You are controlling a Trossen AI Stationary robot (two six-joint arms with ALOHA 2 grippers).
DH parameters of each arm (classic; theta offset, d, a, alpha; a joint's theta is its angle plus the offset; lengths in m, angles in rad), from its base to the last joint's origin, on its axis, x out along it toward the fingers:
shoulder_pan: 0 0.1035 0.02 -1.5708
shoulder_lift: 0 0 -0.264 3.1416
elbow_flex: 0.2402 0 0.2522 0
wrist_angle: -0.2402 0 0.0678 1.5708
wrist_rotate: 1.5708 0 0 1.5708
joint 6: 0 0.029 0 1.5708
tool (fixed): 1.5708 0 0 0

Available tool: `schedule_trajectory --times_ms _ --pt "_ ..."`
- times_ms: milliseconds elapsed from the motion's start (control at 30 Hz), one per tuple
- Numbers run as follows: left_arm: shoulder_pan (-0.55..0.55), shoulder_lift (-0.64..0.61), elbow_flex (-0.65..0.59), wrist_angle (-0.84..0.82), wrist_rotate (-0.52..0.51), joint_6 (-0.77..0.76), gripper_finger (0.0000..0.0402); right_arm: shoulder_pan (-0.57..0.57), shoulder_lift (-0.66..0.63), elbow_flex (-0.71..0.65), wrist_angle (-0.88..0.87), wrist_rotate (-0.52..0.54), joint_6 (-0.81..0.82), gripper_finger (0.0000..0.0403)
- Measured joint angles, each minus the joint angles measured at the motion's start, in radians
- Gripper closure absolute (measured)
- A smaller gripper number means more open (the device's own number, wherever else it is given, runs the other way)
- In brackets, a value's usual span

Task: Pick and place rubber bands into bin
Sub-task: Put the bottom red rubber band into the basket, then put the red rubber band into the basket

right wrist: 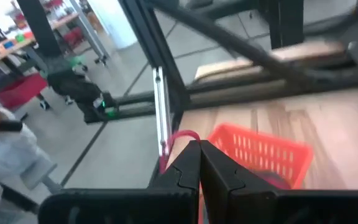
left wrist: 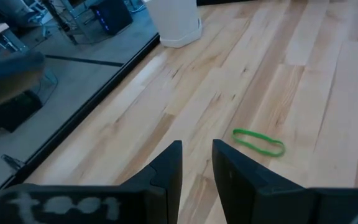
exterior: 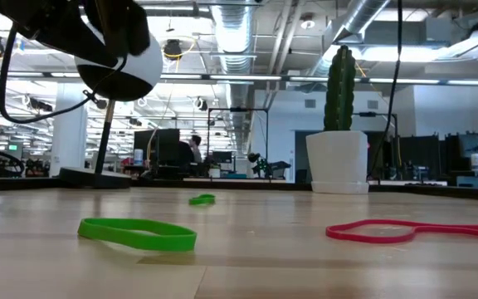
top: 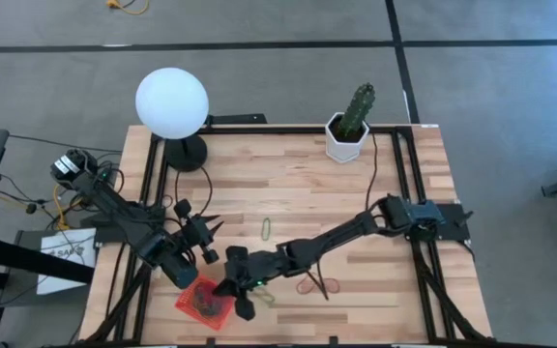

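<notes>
The right gripper [right wrist: 199,163] is clenched on a thin red rubber band [right wrist: 178,142], whose loop sticks out past the closed fingertips. It hangs just beside the small orange-red plastic bin with mesh walls [right wrist: 260,152], close to its rim. In the high view this bin [top: 204,302] stands near the front edge of the wooden table [top: 298,184], and some bands seem to lie inside it already.

The left gripper [left wrist: 196,163] waits near the bin with its fingers a little apart and nothing between them. A green rubber band [left wrist: 258,142] lies on the wood ahead of it.

The main risk is probably the release. The red band hangs toward the table edge, so if the fingers open before the gripper is well over the bin, the band could drop outside it or off the table. A floppy band may also cling to one finger. The two arms are close together, so they could touch.
</notes>
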Motion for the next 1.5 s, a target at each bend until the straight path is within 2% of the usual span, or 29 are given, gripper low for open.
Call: schedule_trajectory --times_ms 300,433,567,1033,1300,1500 --pt "0.0 0.0 0.0 0.001 0.0 -0.001 0.0324 -0.005 -0.021 0.035 0.012 0.007 -0.081 0.0403" --pt "0.0 0.0 0.0 0.001 0.002 -0.009 0.0324 -0.004 -0.023 0.043 -0.06 0.011 -0.081 0.0403" --pt "0.0 0.0 0.0 0.001 0.002 -0.01 0.0324 -0.004 0.002 0.039 -0.13 0.053 -0.074 0.0403" --pt "0.0 0.0 0.0 0.001 0.003 -0.01 0.0324 -0.017 0.08 0.041 -0.133 0.053 -0.037 0.0402" --pt "0.0 0.0 0.0 0.001 0.009 -0.01 0.0324 -0.039 0.077 0.04 -0.139 0.051 -0.001 0.0363" --pt "0.0 0.0 0.0 0.001 0.01 -0.01 0.0324 -0.027 0.072 0.04 -0.142 0.002 0.0 0.0336"
